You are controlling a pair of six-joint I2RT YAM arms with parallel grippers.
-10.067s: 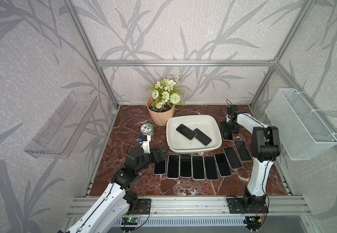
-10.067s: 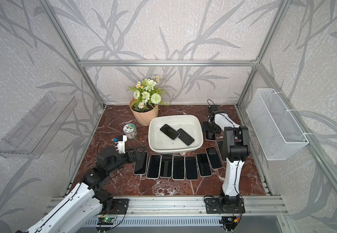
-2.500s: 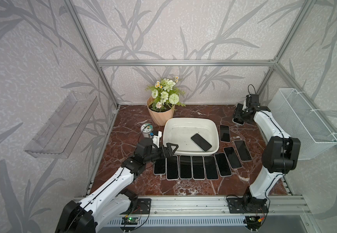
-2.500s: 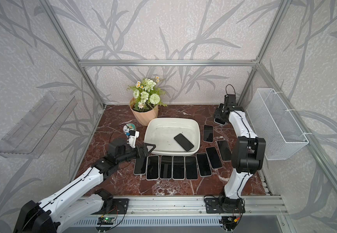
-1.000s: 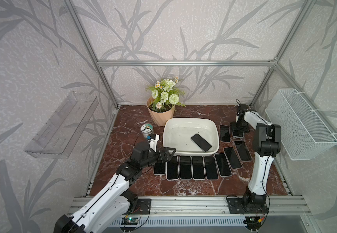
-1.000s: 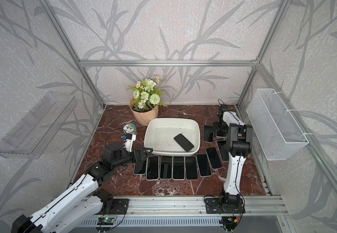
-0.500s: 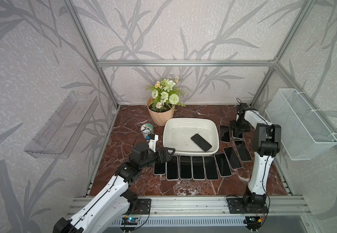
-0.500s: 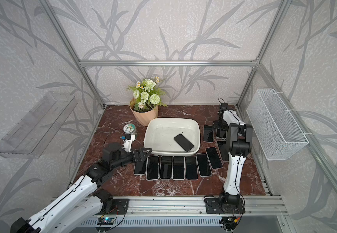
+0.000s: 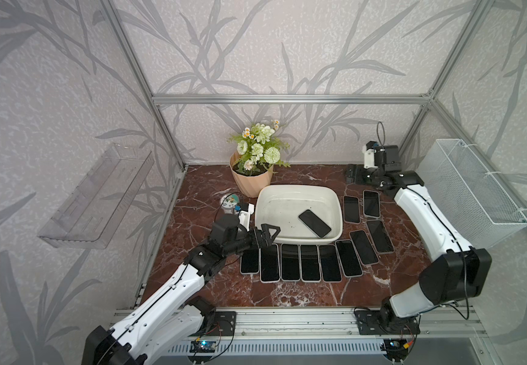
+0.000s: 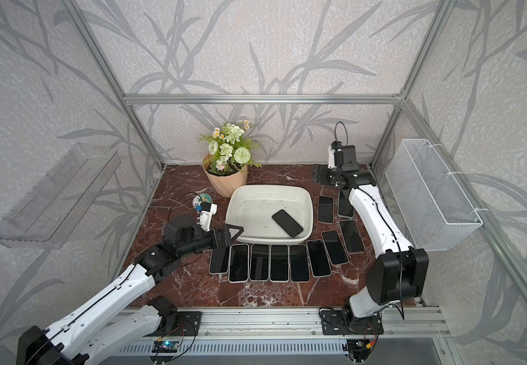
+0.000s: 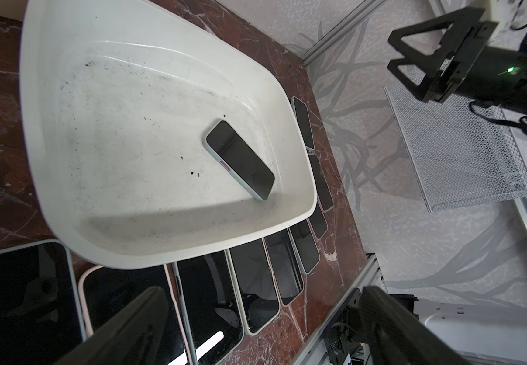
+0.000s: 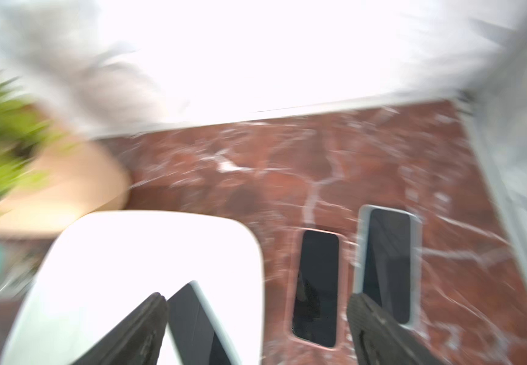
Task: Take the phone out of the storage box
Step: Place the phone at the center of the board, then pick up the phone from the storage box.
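**White plastic box, one phone inside**

White plastic storage box (image 9: 297,189) on red marble tabletop (image 9: 205,189), just in front of potted flowers (image 9: 257,155). One dark-screened phone (image 9: 314,223) inside, flat and diagonal, toward the near right corner of the box; touched by neither gripper.

Left gripper (image 9: 267,236) just beside the near left corner of the rim, fingers wide apart, empty.

Right gripper (image 9: 352,174) raised over the far right of the table, well apart from the box; fingers apart, nothing between them. Right wrist view motion-blurred.

Row of phones (image 9: 310,262) face up on the marble along the front and right side of the box. Wire-mesh basket (image 9: 467,196) on the right wall.
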